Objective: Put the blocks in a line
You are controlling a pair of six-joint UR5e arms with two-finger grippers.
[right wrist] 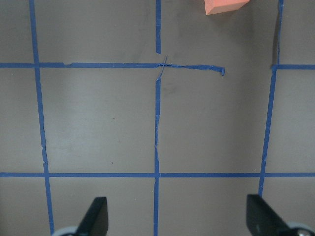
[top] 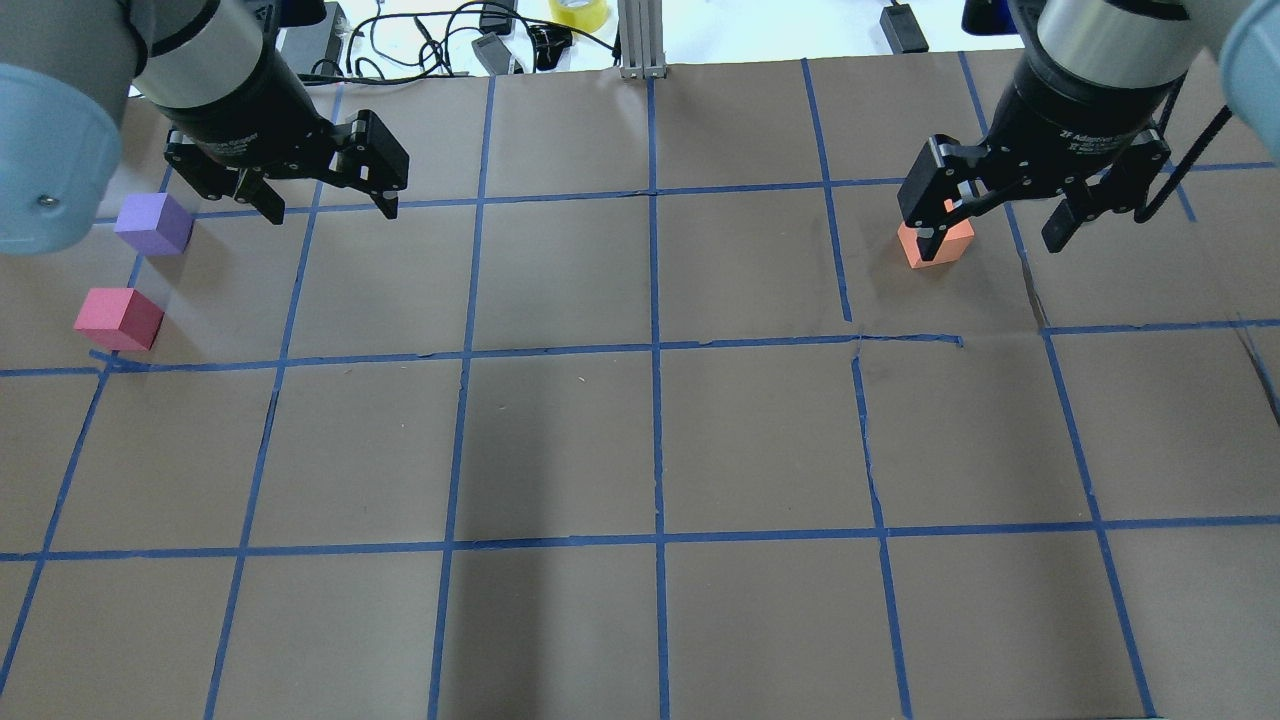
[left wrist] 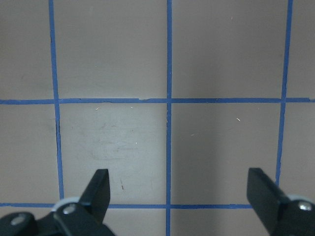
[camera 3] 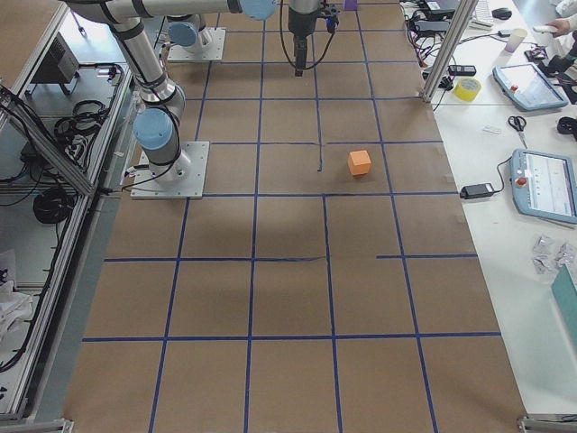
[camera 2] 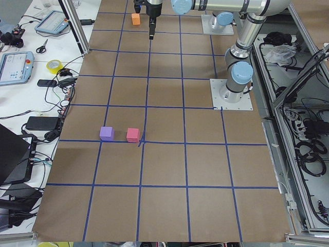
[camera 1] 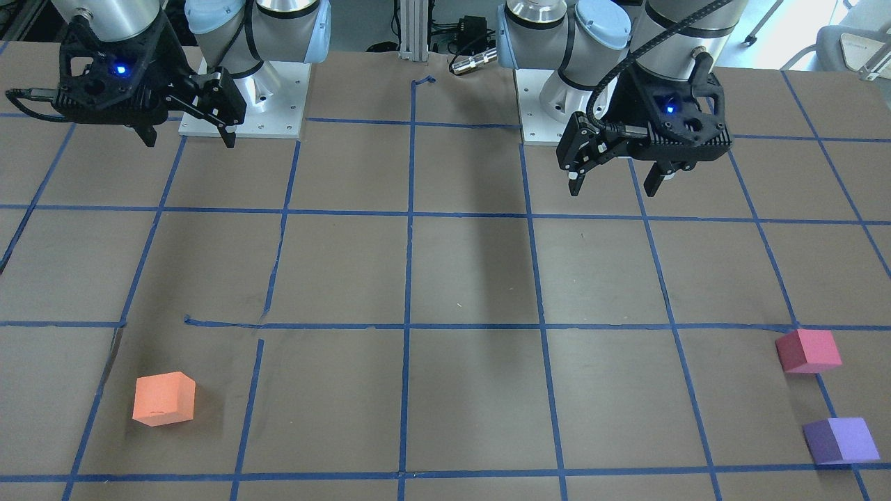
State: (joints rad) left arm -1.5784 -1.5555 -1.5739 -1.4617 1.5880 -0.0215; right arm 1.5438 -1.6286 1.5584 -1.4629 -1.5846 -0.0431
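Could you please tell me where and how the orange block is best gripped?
Probably grip the orange block across two opposite side faces, straight down from above with the right end effector; it sits flat, alone, turned slightly off the tape grid.

The table (camera 1: pixel 473 390) is covered in dull brown paper crossed by a square grid of blue tape (camera 1: pixel 407 278). The orange block (camera 1: pixel 164 398) is plain salmon-orange with one darker shaded side. Well apart from the orange block, the pinkish-red block (camera 1: pixel 809 351) is a flat rose red and the purple block (camera 1: pixel 840 441) is lilac on top and deeper violet on its shaded face. The left gripper (camera 1: pixel 612 188) and right gripper (camera 1: pixel 189 139) are matte black, each with a small blue light, on a silver left arm (camera 1: pixel 602 28) and right arm (camera 1: pixel 278 38) with pale blue joint caps.
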